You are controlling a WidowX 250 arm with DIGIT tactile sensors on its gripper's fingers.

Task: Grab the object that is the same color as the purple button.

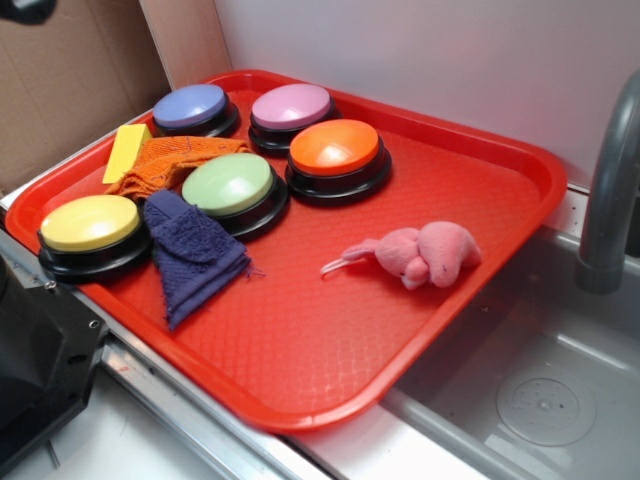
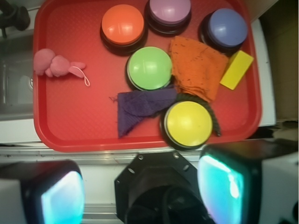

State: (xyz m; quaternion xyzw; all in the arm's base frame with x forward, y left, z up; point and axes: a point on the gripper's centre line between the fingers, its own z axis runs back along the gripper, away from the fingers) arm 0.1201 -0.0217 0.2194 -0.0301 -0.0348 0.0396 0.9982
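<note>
Exterior view. I see a red tray (image 1: 480, 190) lying beside a grey sink basin (image 1: 540, 400), with a grey faucet pipe (image 1: 610, 190) rising at the right edge. The indigo terry cloth (image 1: 190, 255), folded and frayed, lies on the tray between the yellow button (image 1: 90, 225) and the green button (image 1: 228, 185), touching both bases. The purple button (image 1: 190, 106) stands at the far corner, just beside the lilac button (image 1: 291, 106); the orange button (image 1: 335, 148) sits in front of the lilac one. An orange knitted cloth (image 1: 170, 160) fills the gap between the purple and green buttons, with a yellow block (image 1: 126, 152) against its left edge. A pink plush toy (image 1: 425, 253) lies well apart on the open right part of the tray. I cannot see the gripper's fingers in this view.

Wrist view. I look down past the gripper (image 2: 140, 191), held off the tray's near rim (image 2: 140, 145); its two pads (image 2: 222, 186) stand spread wide, with nothing between them. The indigo cloth (image 2: 140, 106) lies just beyond the rim, its upper edge tucked against the green button (image 2: 150, 68) and its right end against the yellow button (image 2: 188, 123). The purple button (image 2: 226, 28) sits in the far right corner, the knitted cloth (image 2: 198, 67) between it and the indigo cloth.
</note>
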